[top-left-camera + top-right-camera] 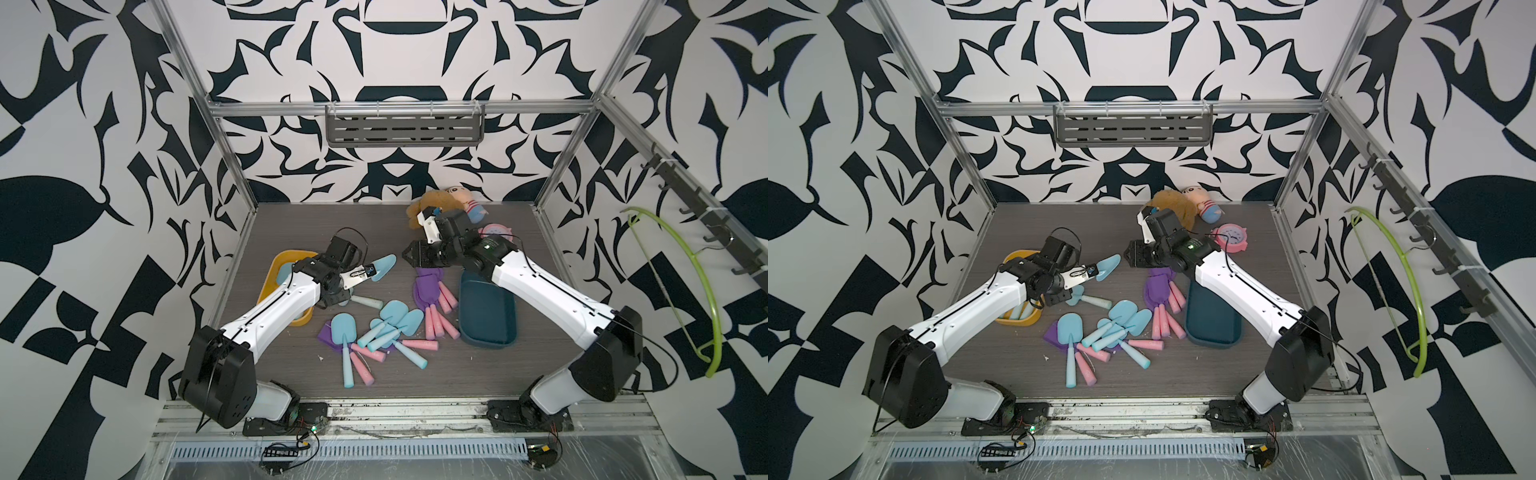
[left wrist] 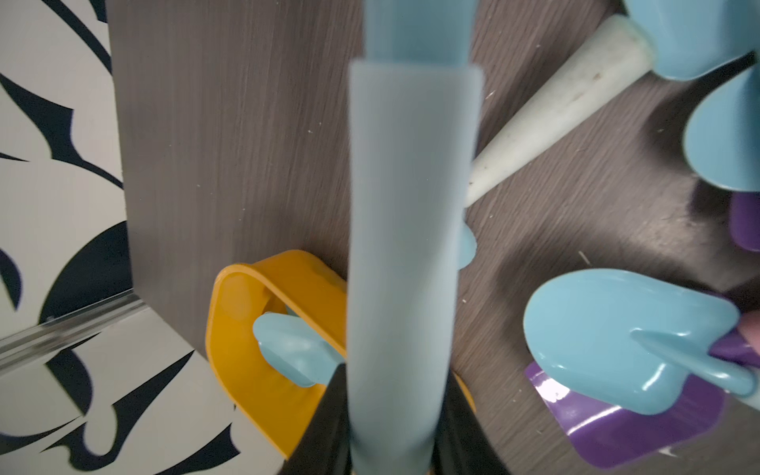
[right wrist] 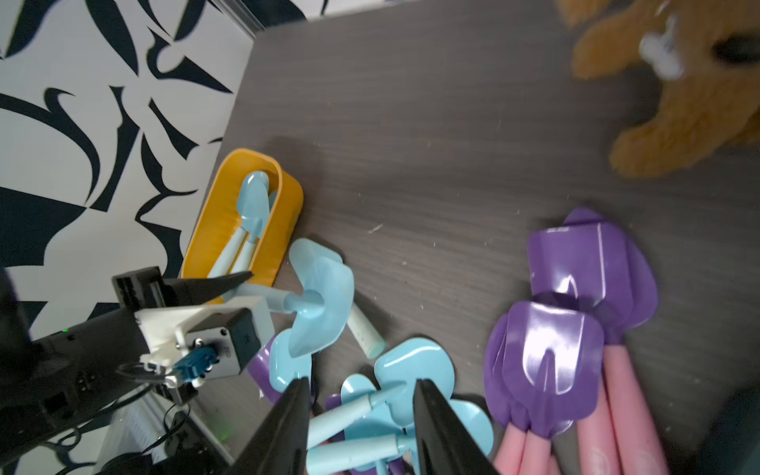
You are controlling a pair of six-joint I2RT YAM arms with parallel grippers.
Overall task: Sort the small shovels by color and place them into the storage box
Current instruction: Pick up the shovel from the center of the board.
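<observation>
A light blue shovel is gripped by its handle in the left gripper and held above the table. In the left wrist view the handle is blurred and its end is cut off between the black fingers. The right gripper is seen with jaws apart and nothing between them, near the purple shovels laid beside the dark teal box, whose far end is hidden by the right arm. The yellow box is largely covered by the left arm; blue shovels are seen inside it from the right wrist. A mixed pile is overlapped too much to be counted.
</observation>
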